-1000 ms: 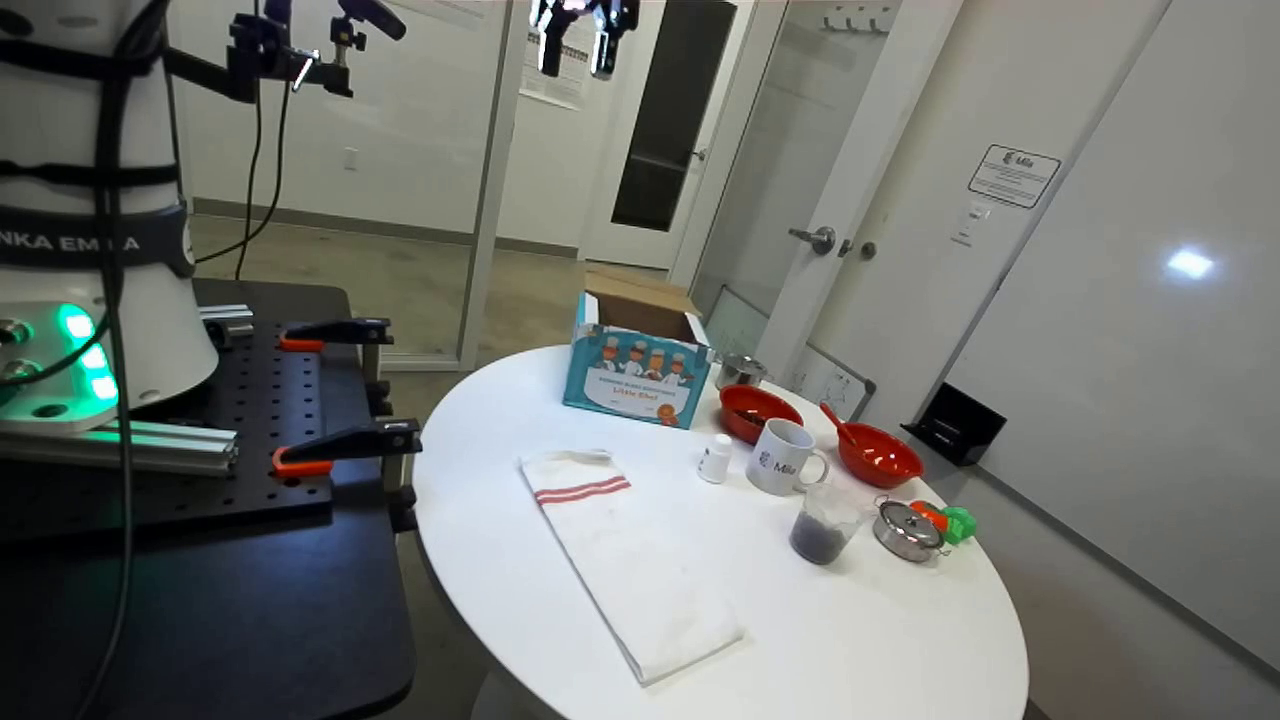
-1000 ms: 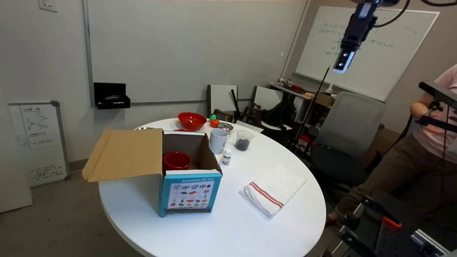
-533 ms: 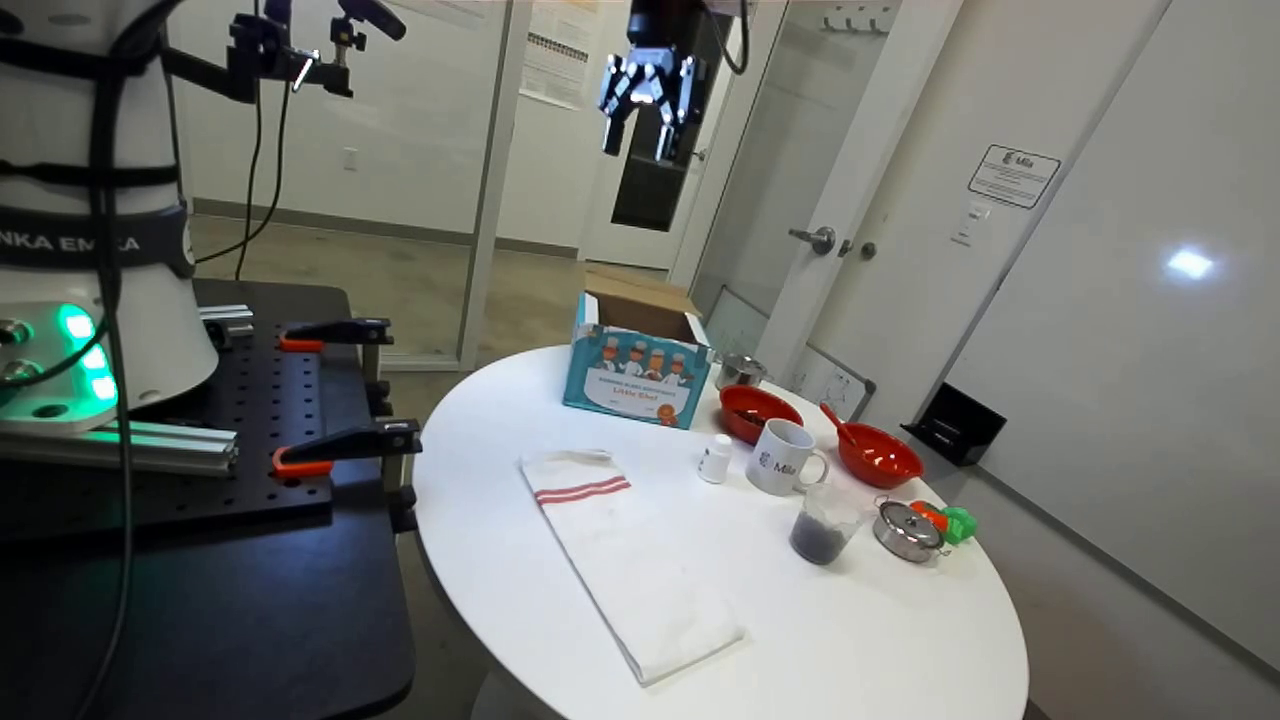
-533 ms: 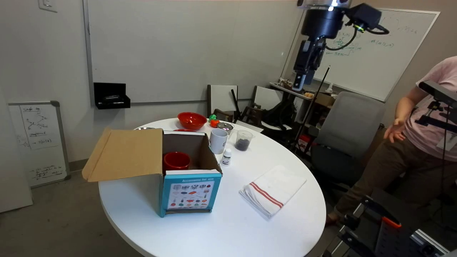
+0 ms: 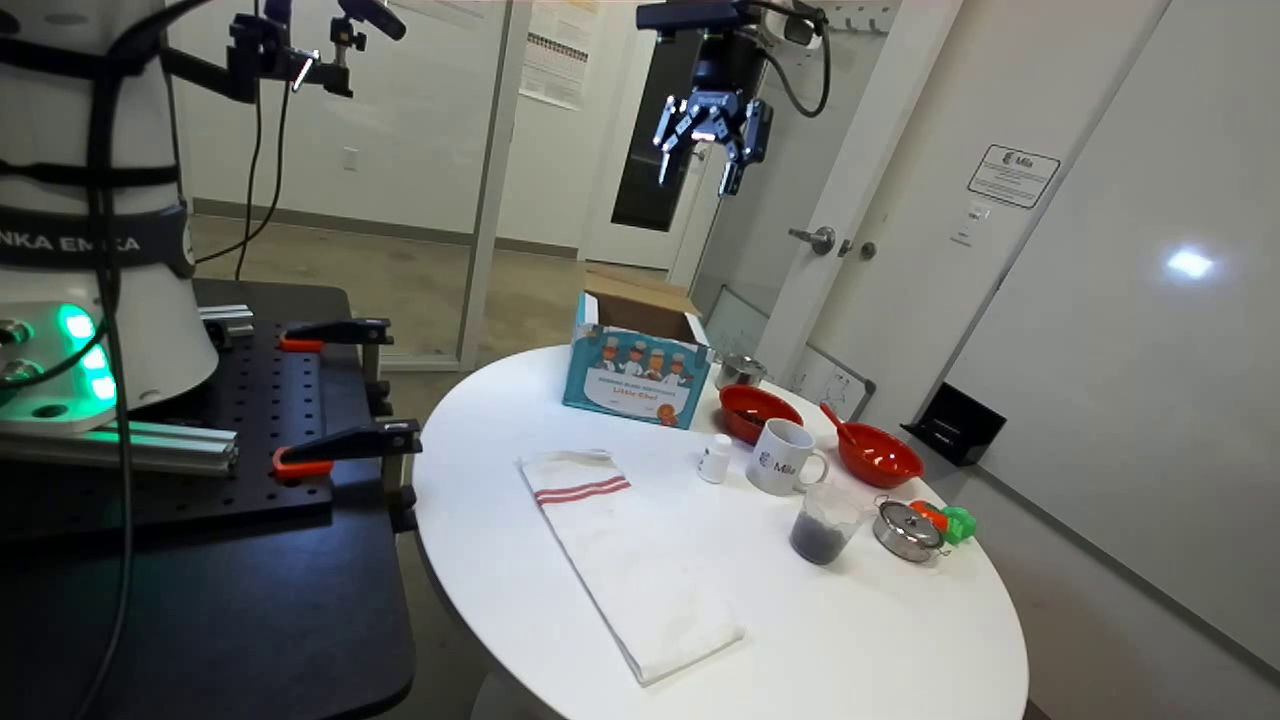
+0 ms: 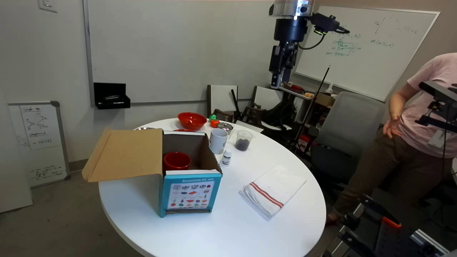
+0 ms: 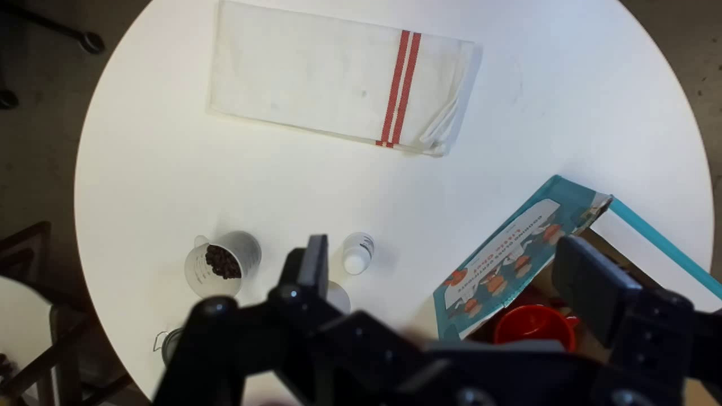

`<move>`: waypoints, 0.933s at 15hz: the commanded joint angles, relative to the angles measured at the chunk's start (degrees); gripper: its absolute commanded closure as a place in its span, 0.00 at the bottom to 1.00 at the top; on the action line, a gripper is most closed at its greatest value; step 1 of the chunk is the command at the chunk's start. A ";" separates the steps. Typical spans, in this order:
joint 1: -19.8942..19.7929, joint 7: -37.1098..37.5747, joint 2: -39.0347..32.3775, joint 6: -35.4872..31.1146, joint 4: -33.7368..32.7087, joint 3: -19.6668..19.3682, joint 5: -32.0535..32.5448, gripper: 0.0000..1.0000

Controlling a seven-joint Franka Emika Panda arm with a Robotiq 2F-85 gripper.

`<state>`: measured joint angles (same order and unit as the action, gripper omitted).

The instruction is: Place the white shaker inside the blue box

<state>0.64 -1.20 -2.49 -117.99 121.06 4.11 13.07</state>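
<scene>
The white shaker (image 5: 715, 461) stands upright on the round white table between the blue box and the mug. It also shows in an exterior view (image 6: 226, 158) and in the wrist view (image 7: 358, 255). The light-blue box (image 5: 634, 382) stands open at the top, with a red cup (image 6: 177, 160) inside. The box also shows in an exterior view (image 6: 191, 194) and in the wrist view (image 7: 502, 256). My gripper (image 5: 696, 184) is open and empty, high above the table. In the wrist view its fingers (image 7: 443, 251) are wide apart, the shaker and box showing far below between them.
A white mug (image 5: 778, 458) stands close beside the shaker, with a clear glass of dark contents (image 5: 824, 524) beyond. Red bowls (image 5: 757, 412) and a small metal pot (image 5: 908, 531) stand farther on. A folded towel (image 6: 273, 191) lies on the table. The box's cardboard flap (image 6: 128, 155) sticks outward.
My gripper has come lower and moved out over the table, from the top edge into full view, turning a little. It stays open. The shaker and box have not moved.
</scene>
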 commanded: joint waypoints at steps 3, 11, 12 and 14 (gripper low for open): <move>0.73 -0.07 -0.01 0.26 -0.26 -0.69 -0.04 0.00; -0.54 1.23 -6.94 -8.62 -4.72 -2.68 -4.55 0.00; -0.78 1.62 -8.68 -10.41 -5.94 -3.22 -4.35 0.00; -0.97 1.36 -11.75 -12.98 -8.22 -3.91 -4.37 0.00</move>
<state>-0.12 -0.26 -8.91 -127.93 117.62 1.14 9.38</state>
